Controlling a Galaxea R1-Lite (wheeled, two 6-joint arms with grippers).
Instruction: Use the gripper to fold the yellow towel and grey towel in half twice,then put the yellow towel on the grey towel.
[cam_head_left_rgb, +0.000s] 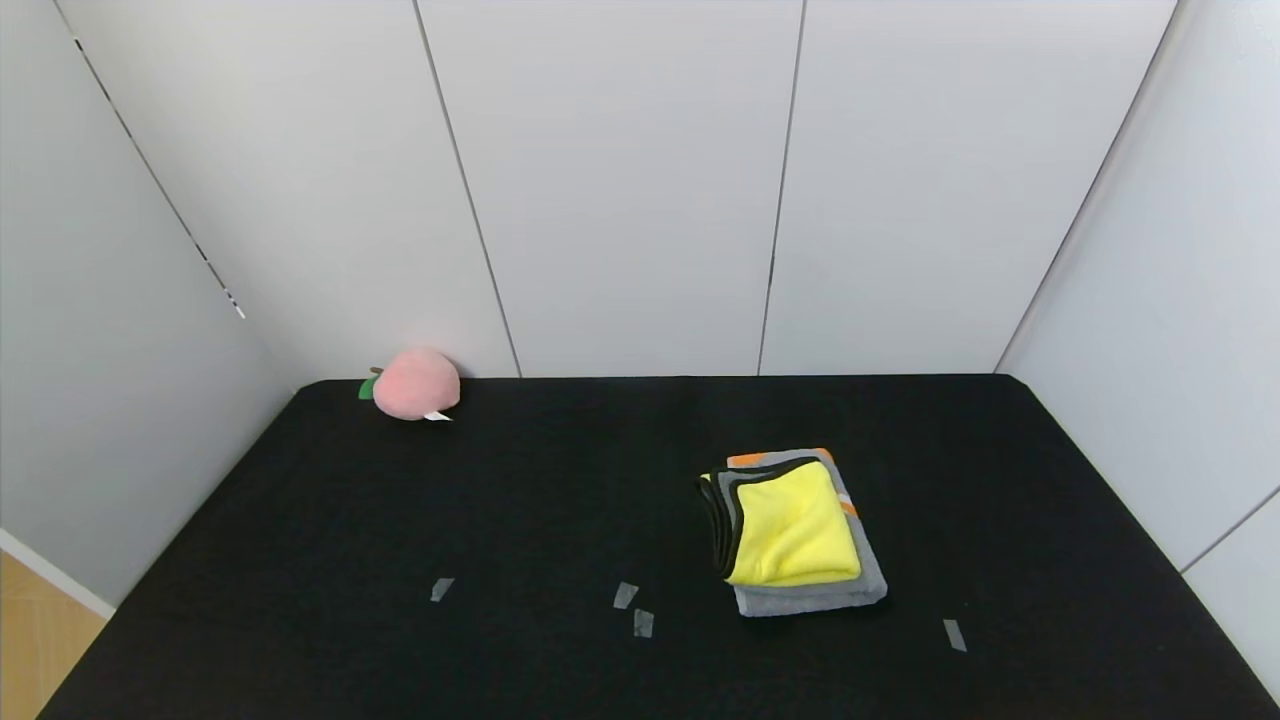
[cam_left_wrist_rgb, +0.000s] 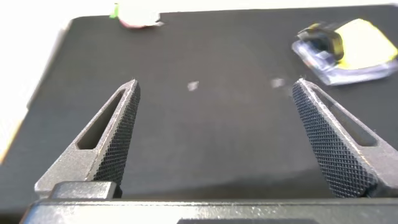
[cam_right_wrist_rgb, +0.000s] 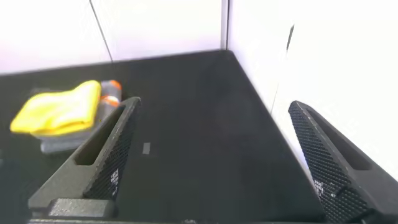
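Note:
The yellow towel (cam_head_left_rgb: 795, 525) lies folded into a small rectangle on top of the folded grey towel (cam_head_left_rgb: 815, 597), right of the table's middle; orange patches show along the grey towel's far edge. Neither arm appears in the head view. My left gripper (cam_left_wrist_rgb: 214, 87) hangs open above the table, with the stacked yellow towel (cam_left_wrist_rgb: 364, 40) and grey towel (cam_left_wrist_rgb: 342, 73) far off from it. My right gripper (cam_right_wrist_rgb: 214, 106) is open too, nothing between its fingers, and the yellow towel (cam_right_wrist_rgb: 59, 109) on the grey towel (cam_right_wrist_rgb: 59, 144) lies well away from it.
A pink plush peach (cam_head_left_rgb: 415, 384) sits at the table's far left corner against the wall. Small grey tape marks (cam_head_left_rgb: 625, 595) dot the black table (cam_head_left_rgb: 500, 520) near its front. White walls close in the back and both sides.

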